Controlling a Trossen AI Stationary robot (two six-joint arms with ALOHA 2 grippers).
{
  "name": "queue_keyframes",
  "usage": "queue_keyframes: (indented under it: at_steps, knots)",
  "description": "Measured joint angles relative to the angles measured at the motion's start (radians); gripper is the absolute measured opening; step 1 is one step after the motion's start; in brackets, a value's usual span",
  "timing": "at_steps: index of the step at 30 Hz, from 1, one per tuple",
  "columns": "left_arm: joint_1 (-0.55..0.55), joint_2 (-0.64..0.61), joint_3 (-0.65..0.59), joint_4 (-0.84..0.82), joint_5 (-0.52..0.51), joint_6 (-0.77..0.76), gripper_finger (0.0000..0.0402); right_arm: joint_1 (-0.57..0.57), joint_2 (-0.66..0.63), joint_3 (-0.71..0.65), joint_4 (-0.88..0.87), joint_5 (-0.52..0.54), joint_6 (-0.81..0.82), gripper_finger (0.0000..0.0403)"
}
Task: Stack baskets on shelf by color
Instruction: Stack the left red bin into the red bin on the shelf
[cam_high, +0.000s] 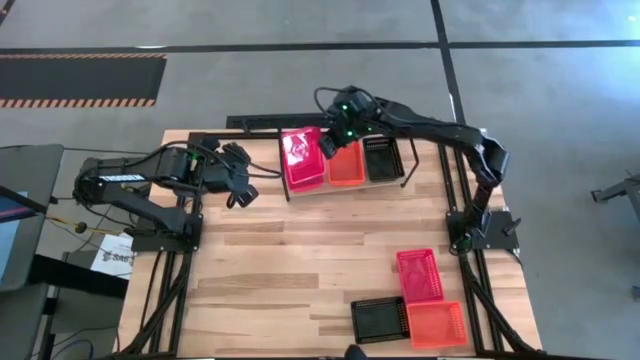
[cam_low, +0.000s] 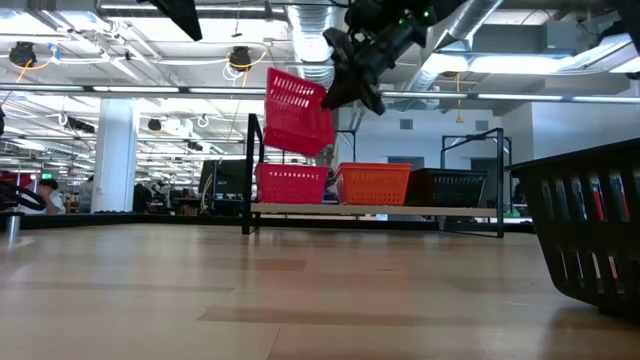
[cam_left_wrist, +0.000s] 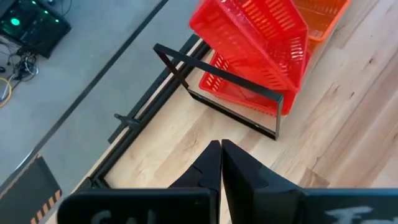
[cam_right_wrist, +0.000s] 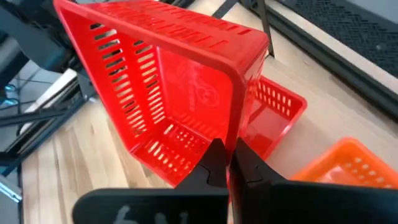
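Observation:
The shelf (cam_low: 470, 209) stands at the table's far middle and bears three baskets side by side on their bottoms: red (cam_low: 292, 184), orange (cam_low: 375, 184) and black (cam_low: 447, 187). My right gripper (cam_high: 328, 148) is shut on a second red basket (cam_low: 298, 112), which is tilted in the air above the red one on the shelf. My left gripper (cam_high: 240, 197) hovers shut and empty left of the shelf, its fingers (cam_left_wrist: 221, 158) pointing toward the shelf's left end loop (cam_left_wrist: 217, 81). My right gripper pinches one side wall of the red basket at its rim (cam_right_wrist: 235, 127), one finger inside the basket and one outside. The fingers come slanting down from the table's right. The basket hangs tilted and clear of the red basket (cam_right_wrist: 273, 106) beneath it.
Three more baskets lie at the table's near right: red (cam_high: 420, 273), black (cam_high: 380, 320) and orange (cam_high: 437, 325). The black one looms at the right edge of the low view (cam_low: 590, 230). Bare wood lies between them and the shelf.

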Motion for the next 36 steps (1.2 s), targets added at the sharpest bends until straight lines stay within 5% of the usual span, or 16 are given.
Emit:
queue_keyframes:
  at_steps: [20, 36]
  knots:
    - [0.000, 0.000, 0.000, 0.006, -0.028, -0.019, 0.0000, -0.040, 0.069, 0.000, -0.059, -0.090, 0.004, 0.0000]
    - [0.000, 0.000, 0.000, 0.009, -0.028, -0.057, 0.0000, -0.076, 0.069, 0.000, -0.103, -0.276, 0.000, 0.0000]
